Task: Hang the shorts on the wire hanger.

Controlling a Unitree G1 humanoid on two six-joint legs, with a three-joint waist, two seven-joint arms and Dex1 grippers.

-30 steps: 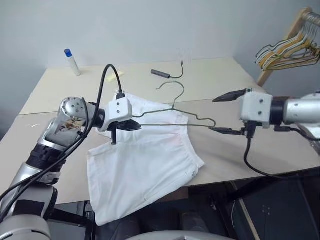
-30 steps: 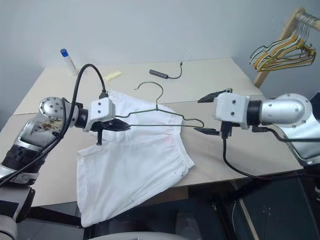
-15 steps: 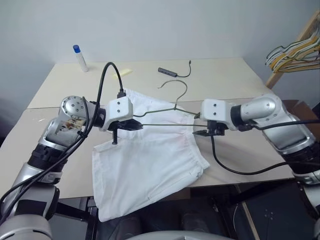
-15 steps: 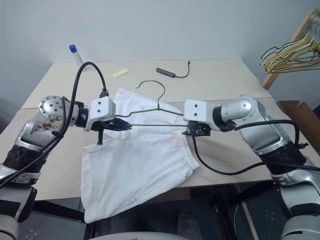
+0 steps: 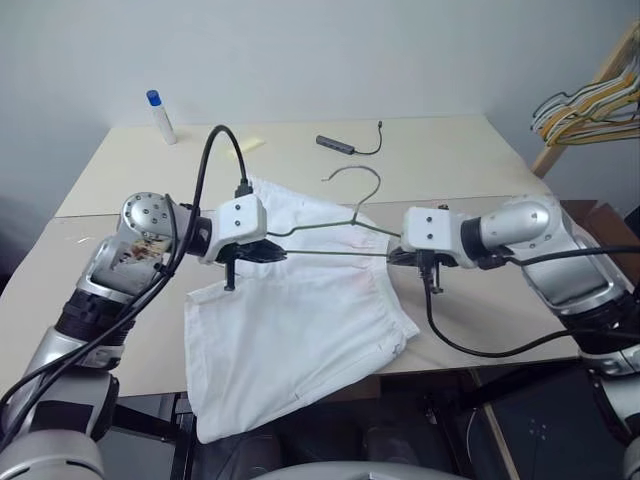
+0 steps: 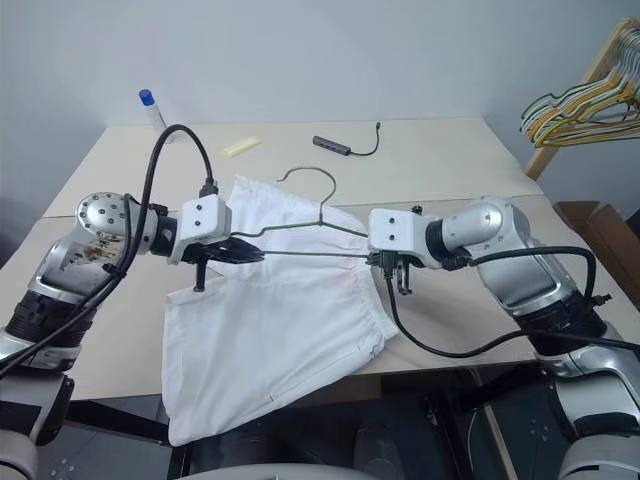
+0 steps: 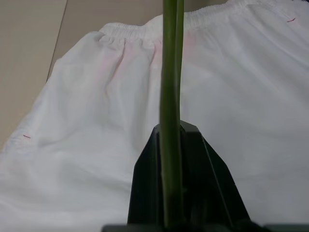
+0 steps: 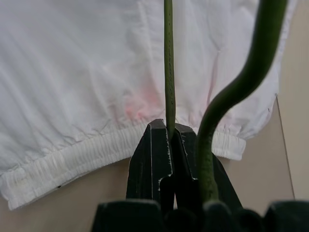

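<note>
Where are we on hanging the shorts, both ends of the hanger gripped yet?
Done: the left gripper and right gripper are each shut on an end of the wire hanger, held above the table. Left: the shorts lie flat underneath, partly over the table edge, not yet on the hanger.

No legible text or labels
</note>
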